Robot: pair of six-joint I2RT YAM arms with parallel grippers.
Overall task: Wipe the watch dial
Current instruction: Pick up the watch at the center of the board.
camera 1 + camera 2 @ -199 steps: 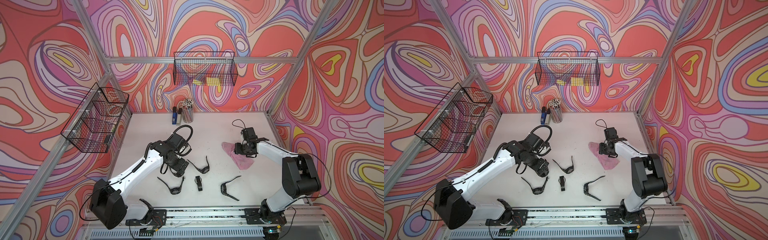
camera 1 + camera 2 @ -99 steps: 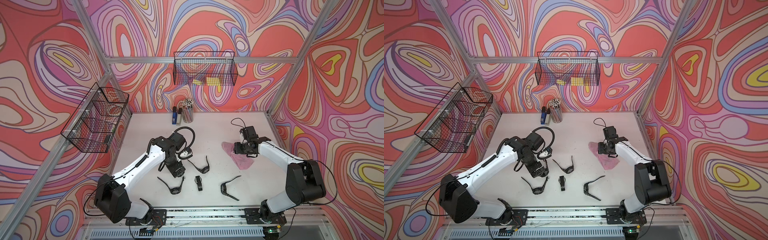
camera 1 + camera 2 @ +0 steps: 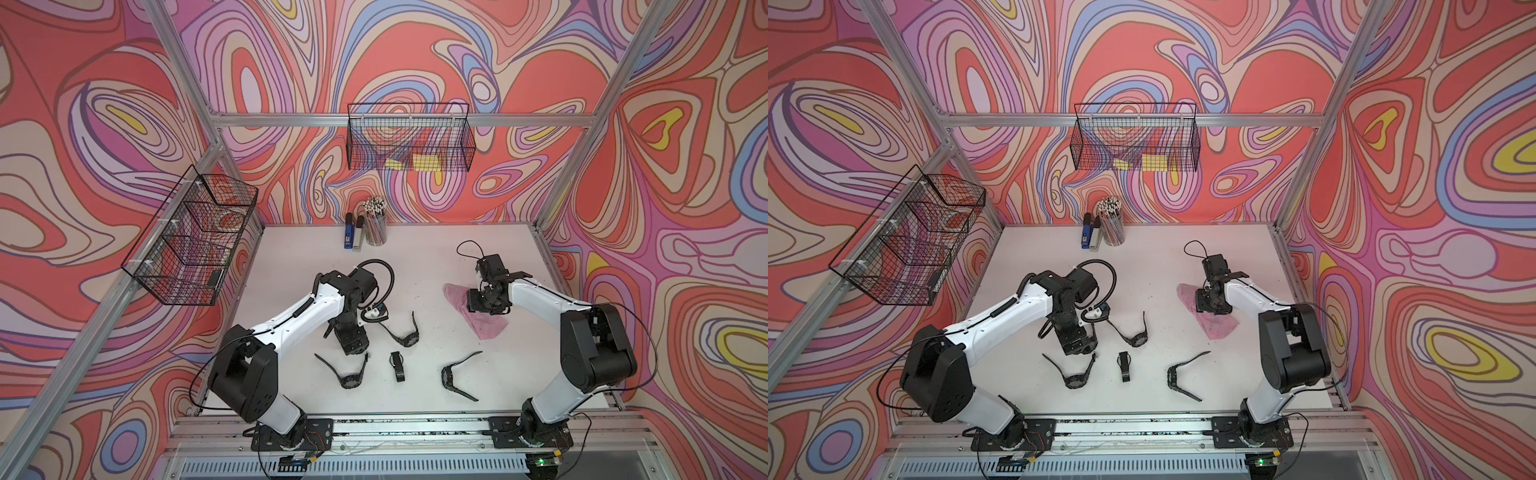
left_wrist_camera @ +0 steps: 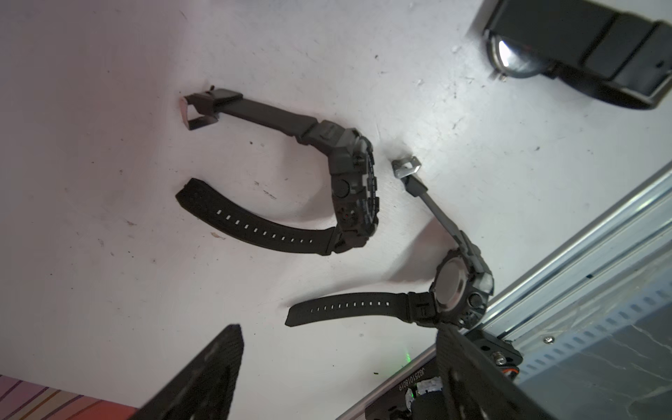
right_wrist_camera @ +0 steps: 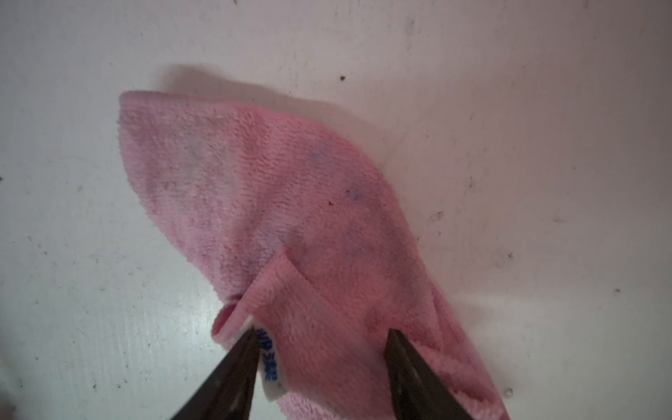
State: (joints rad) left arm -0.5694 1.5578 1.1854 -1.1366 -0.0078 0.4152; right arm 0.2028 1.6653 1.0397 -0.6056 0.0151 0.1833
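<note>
Several black watches lie on the white table (image 3: pixel 415 270) near its front. In both top views my left gripper (image 3: pixel 353 351) (image 3: pixel 1079 349) points down just behind the watch (image 3: pixel 349 376) (image 3: pixel 1075 378) at front left. The left wrist view shows my left gripper (image 4: pixel 338 363) open and empty, with one watch (image 4: pixel 338 189) on its side and another (image 4: pixel 451 287) back-up. A pink cloth (image 3: pixel 488 324) (image 3: pixel 1219 326) (image 5: pixel 272 182) lies at the right. My right gripper (image 3: pixel 478 301) (image 5: pixel 323 329) stands open on the cloth, its fingertips (image 5: pixel 394 336) straddling a fold.
A cup of pencils (image 3: pixel 375 226) and a blue stapler (image 3: pixel 349 237) stand at the back edge. Wire baskets hang on the back wall (image 3: pixel 409 139) and the left wall (image 3: pixel 191 241). A metal rail (image 3: pixel 395 424) runs along the front.
My left gripper has turned and moved a little toward the front watches, its jaws narrowing slightly. The right arm's elbow has shifted slightly inward while its gripper stayed on the cloth.
</note>
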